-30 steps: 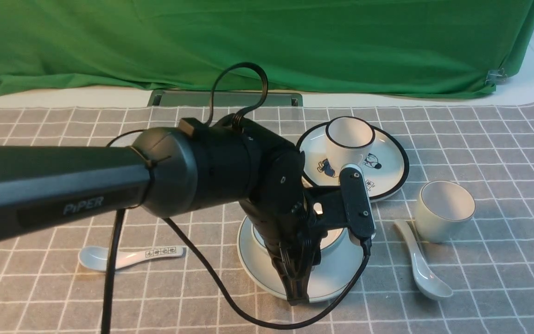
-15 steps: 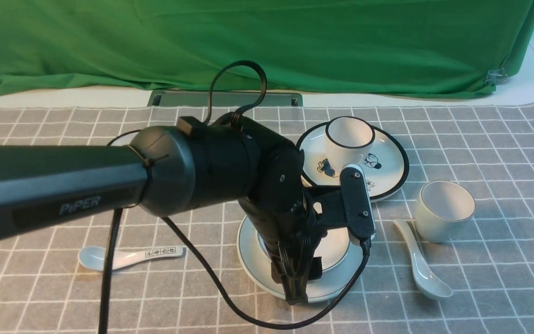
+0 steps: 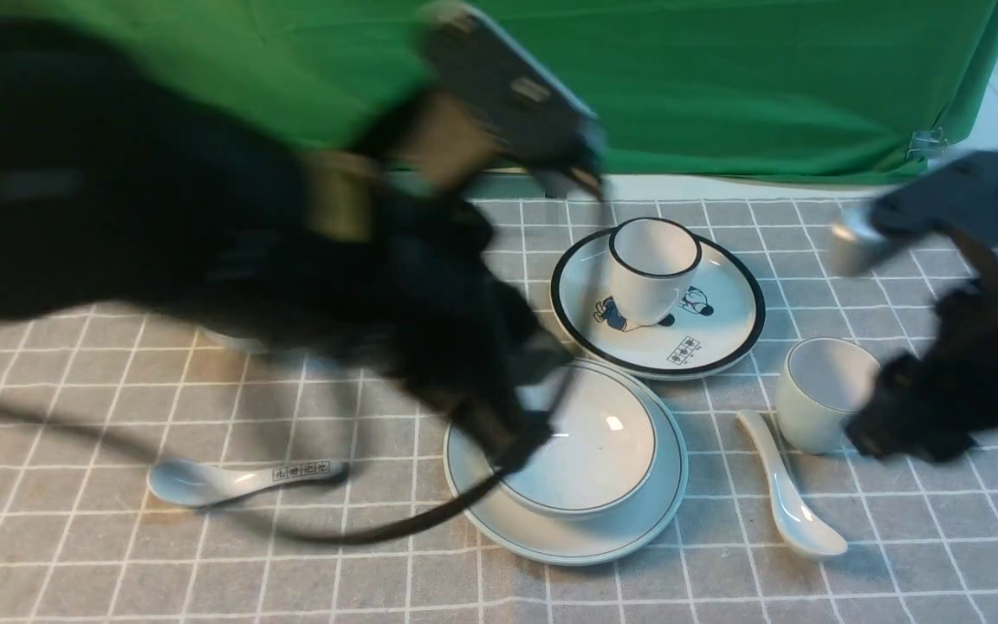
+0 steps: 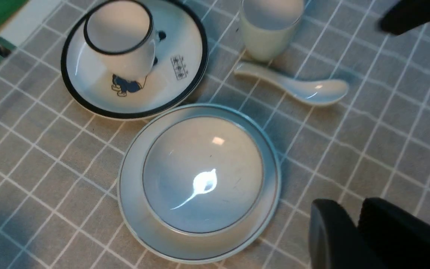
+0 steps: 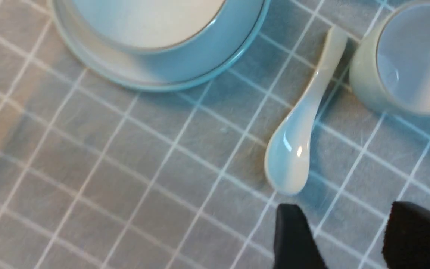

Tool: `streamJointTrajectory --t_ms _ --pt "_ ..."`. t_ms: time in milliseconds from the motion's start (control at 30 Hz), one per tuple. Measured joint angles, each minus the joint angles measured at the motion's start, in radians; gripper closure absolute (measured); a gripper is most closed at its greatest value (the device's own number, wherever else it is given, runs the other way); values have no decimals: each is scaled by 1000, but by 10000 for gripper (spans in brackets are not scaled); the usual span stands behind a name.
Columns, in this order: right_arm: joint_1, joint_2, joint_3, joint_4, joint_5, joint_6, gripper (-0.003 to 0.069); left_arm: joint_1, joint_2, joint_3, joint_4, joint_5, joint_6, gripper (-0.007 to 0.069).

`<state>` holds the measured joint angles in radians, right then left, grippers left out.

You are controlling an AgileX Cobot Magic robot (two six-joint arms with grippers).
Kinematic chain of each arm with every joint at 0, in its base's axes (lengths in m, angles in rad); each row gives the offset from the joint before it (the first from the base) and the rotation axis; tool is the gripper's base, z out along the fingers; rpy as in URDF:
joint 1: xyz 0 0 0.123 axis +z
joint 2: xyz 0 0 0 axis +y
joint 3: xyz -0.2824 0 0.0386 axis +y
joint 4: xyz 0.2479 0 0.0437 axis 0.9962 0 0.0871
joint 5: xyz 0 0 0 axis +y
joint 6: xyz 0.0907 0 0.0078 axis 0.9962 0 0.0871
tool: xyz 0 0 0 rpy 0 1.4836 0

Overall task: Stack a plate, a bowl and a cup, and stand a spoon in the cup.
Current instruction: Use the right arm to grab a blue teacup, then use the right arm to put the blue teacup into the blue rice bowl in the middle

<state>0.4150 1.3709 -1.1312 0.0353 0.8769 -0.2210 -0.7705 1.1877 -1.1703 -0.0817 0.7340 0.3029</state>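
Note:
The bowl [image 3: 590,442] sits in the plate [image 3: 568,544] at front centre; both also show in the left wrist view, bowl [image 4: 203,173] and plate [image 4: 133,213]. The cup [image 3: 824,390] stands upright to their right, with the plain spoon [image 3: 789,503] lying beside it. My left gripper [image 4: 353,211] is partly open and empty, above the cloth beside the plate; in the front view it is a blur [image 3: 508,429] at the bowl's left edge. My right gripper [image 5: 349,220] is open and empty, just off the spoon's scoop [image 5: 293,157] and near the cup [image 5: 409,63]; in the front view it is a blur [image 3: 897,433].
A black-rimmed plate with cartoon figures [image 3: 716,334] lies behind the stack and carries a black-rimmed cup [image 3: 651,260]. A spoon with black characters on its handle [image 3: 239,478] lies at front left. A green curtain closes off the back.
My left arm has swung up and back to the left, off the bowl, which stays in the plate. My right arm has come into view from the right, beside the cup.

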Motion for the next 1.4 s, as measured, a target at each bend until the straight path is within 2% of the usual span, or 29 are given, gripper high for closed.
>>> streamJointTrajectory --t_ms 67,167,333,633,733,900,1000,1100,1233,1400 --pt "-20 109 -64 -2 1 -5 292 0 -105 55 -38 -23 -6 589" --pt "-53 253 -169 -6 1 -7 292 0 -268 177 -93 -70 -14 616" --pt "-95 432 -305 -8 1 -6 292 0 -490 348 -116 -167 -16 615" --pt "-111 585 -341 -9 29 -1 298 0 -586 409 -127 -219 -17 615" --pt "-111 599 -341 -9 31 -1 359 0 -586 409 -130 -221 -17 615" --pt "-111 599 -359 -9 72 -3 567 0 -586 409 -131 -224 -17 615" --pt "-110 592 -374 -8 116 -2 577 0 -586 409 -131 -224 -17 615" --pt "-90 556 -380 -8 141 2 576 0 -586 409 -131 -223 -17 615" --pt "45 447 -425 44 153 5 576 0 -586 409 -131 -219 -17 615" --pt "215 469 -506 86 127 2 576 0 -586 409 -131 -219 -7 615"
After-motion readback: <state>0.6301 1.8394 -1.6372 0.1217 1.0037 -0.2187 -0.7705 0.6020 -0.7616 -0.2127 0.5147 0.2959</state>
